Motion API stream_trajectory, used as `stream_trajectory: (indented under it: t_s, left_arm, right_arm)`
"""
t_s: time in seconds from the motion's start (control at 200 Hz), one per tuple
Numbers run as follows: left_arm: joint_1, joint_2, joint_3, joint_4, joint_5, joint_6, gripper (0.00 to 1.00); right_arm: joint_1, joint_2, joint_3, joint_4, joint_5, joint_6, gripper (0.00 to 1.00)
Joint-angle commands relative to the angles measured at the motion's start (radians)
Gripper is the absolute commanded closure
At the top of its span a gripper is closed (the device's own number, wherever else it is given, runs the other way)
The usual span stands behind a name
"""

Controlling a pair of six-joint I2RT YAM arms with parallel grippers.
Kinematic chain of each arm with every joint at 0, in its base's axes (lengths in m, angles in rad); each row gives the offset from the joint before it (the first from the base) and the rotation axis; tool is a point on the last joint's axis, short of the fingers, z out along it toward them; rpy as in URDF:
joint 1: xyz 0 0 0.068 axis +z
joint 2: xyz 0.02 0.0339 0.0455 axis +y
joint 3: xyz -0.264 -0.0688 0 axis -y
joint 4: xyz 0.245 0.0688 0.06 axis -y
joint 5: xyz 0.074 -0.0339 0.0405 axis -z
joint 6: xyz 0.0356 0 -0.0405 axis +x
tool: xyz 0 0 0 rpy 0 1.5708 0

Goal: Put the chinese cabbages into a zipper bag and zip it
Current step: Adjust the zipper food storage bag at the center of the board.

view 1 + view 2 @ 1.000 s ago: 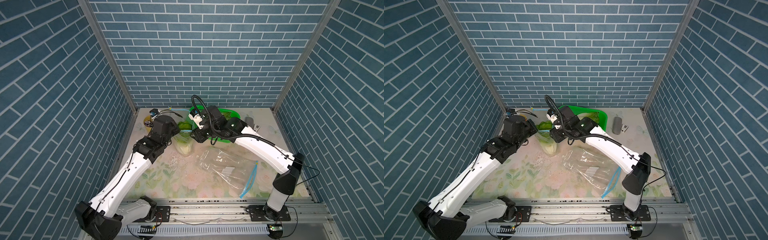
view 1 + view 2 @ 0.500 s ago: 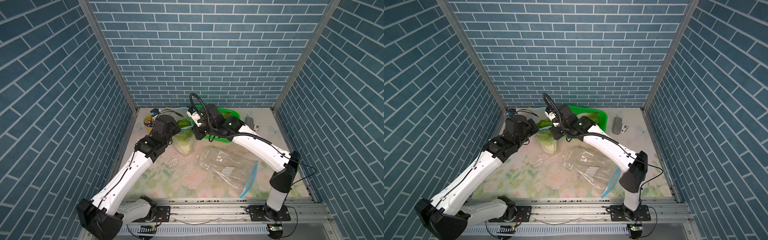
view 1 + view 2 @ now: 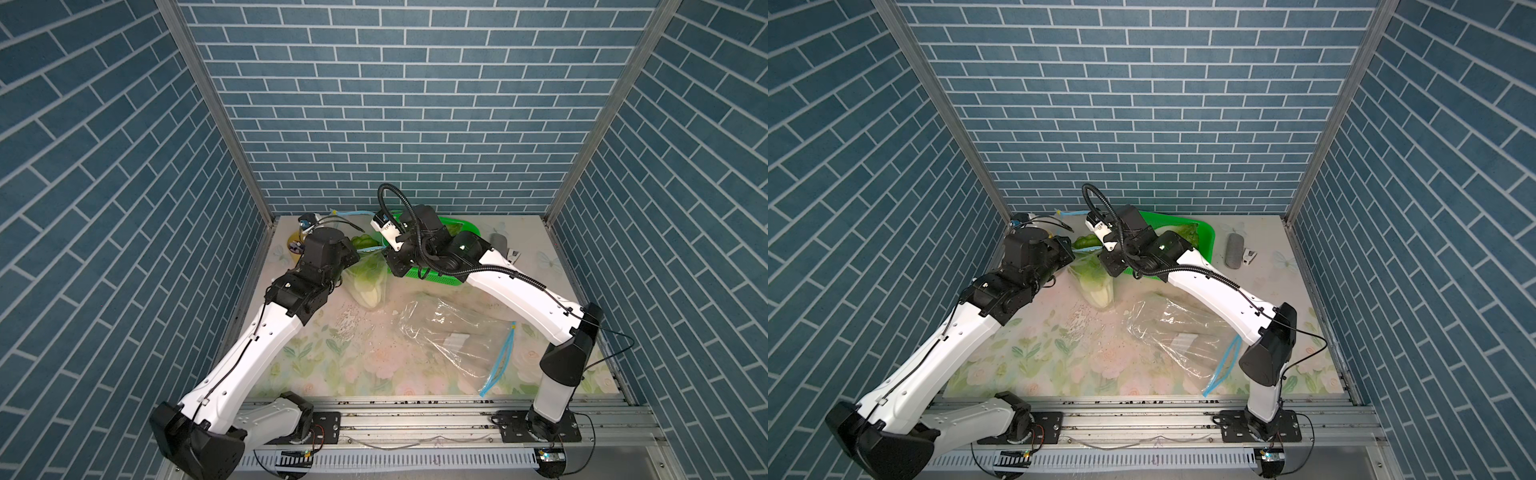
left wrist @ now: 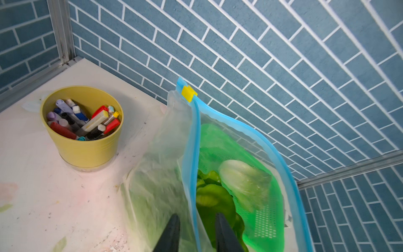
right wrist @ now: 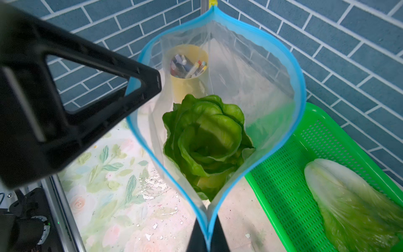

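left arm [image 3: 257, 349]: you've got white shells on the long links, black joint blocks, and a thin black cable running alongside.
right arm [image 3: 515, 295]: same white and black; a ribbed black hose [image 3: 490, 269] loops up behind the jaws.
left gripper [image 4: 196, 216]: black fingers, tapering toward the tips.
right gripper [image 5: 206, 220]: black, slim fingers.
bases [image 3: 511, 432]: flat black plates.
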Motion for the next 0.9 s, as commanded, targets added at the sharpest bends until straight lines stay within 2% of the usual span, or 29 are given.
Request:
stream_trajectory:
  t_s: [0.0, 0.115, 0.175, 0.305, 0.39, 0.495, 0.565, 0.725, 0.895]
  left_arm:
    - [0.005, -0.056, -0.041, 0.018, 0.018, 0.063, 0.62]
    - [0.006, -0.102, -0.069, 0.046, 0.038, 0.160, 0.55]
    - [0.006, -0.115, -0.067, 0.045, 0.059, 0.210, 0.48]
    - [0.007, -0.153, -0.070, 0.024, 0.075, 0.302, 0.43]
    - [0.012, -0.192, -0.082, 0.023, 0.075, 0.378, 0.33]
    - [0.039, -0.243, -0.093, 0.014, 0.108, 0.487, 0.33]
    - [0.076, -0.270, -0.122, 0.033, 0.186, 0.538, 0.32]
    - [0.130, -0.333, -0.204, 0.067, 0.303, 0.610, 0.32]
    - [0.132, -0.394, -0.244, 0.066, 0.365, 0.670, 0.32]
  right_arm:
    - [0.000, -0.070, -0.041, 0.058, 0.020, -0.094, 1.00]
    - [-0.018, -0.091, -0.076, 0.081, 0.041, -0.124, 1.00]
    - [-0.026, -0.103, -0.087, 0.091, 0.038, -0.135, 1.00]
    - [-0.046, -0.139, -0.127, 0.127, 0.016, -0.172, 1.00]
    - [-0.058, -0.158, -0.142, 0.130, 0.005, -0.203, 1.00]
    - [-0.075, -0.182, -0.149, 0.130, 0.010, -0.232, 1.00]
    - [-0.095, -0.199, -0.160, 0.134, -0.027, -0.241, 1.00]
    - [-0.160, -0.238, -0.224, 0.154, -0.089, -0.261, 1.00]
    - [-0.212, -0.276, -0.264, 0.145, -0.176, -0.314, 1.00]
